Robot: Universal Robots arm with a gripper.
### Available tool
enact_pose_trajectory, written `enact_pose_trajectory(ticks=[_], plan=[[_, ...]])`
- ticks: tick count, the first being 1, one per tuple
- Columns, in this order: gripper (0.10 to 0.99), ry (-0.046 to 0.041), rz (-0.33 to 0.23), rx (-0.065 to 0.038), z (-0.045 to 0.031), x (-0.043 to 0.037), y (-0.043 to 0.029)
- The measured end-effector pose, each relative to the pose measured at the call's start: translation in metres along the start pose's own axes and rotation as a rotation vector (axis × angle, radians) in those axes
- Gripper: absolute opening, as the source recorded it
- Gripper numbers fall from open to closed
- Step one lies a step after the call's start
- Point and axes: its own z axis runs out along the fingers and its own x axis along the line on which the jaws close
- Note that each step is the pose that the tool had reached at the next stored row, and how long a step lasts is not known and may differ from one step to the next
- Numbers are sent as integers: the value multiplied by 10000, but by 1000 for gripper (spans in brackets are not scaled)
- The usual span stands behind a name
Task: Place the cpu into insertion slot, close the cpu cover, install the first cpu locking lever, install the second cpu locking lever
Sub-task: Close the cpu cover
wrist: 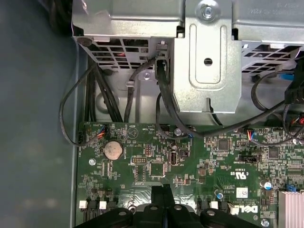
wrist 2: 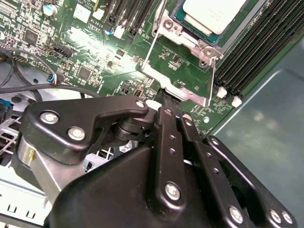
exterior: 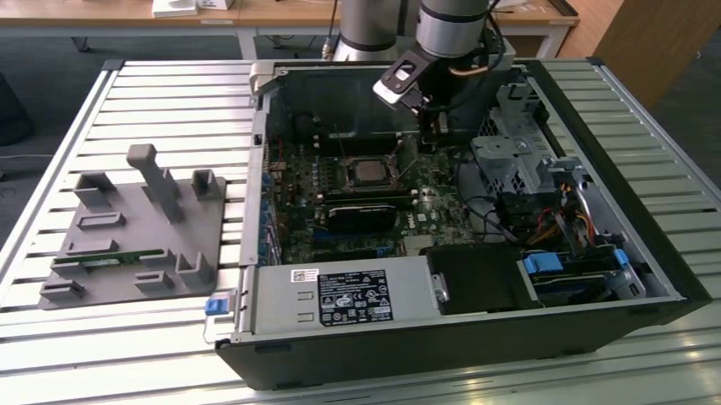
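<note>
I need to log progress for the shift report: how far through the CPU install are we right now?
Done: the cpu sits in the insertion slot, its silver top uncovered. In hand: the shut gripper is at the free edge of the cpu cover, which is not yet down over the chip. Left: the cover closing and both lever steps.
</note>
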Motion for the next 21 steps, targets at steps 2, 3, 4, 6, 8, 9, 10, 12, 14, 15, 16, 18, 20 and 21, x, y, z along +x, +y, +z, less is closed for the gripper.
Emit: enact_pose_trajectory(ticks=[2, 3, 4, 6, 8, 9, 10, 12, 14, 15, 16, 18, 20, 21], plan=[[106, 0, 0, 0, 0, 0, -12], [106, 0, 0, 0, 0, 0, -19], [106, 0, 0, 0, 0, 0, -26], [106, 0, 1, 0, 1, 0, -41], [106, 1, 0, -1, 3, 0, -57], [106, 0, 0, 0, 3, 0, -65], [106, 1, -1, 0, 4, 1, -73], [106, 0, 0, 0, 5, 1, -97], [106, -1, 0, 1, 5, 1, -126], [106, -1, 0, 0, 6, 1, -141], [106, 0, 0, 0, 6, 1, -158], [106, 0, 0, 0, 7, 1, -192], [106, 0, 0, 0, 7, 1, -226], [106, 1, 1, 0, 7, 1, -244]])
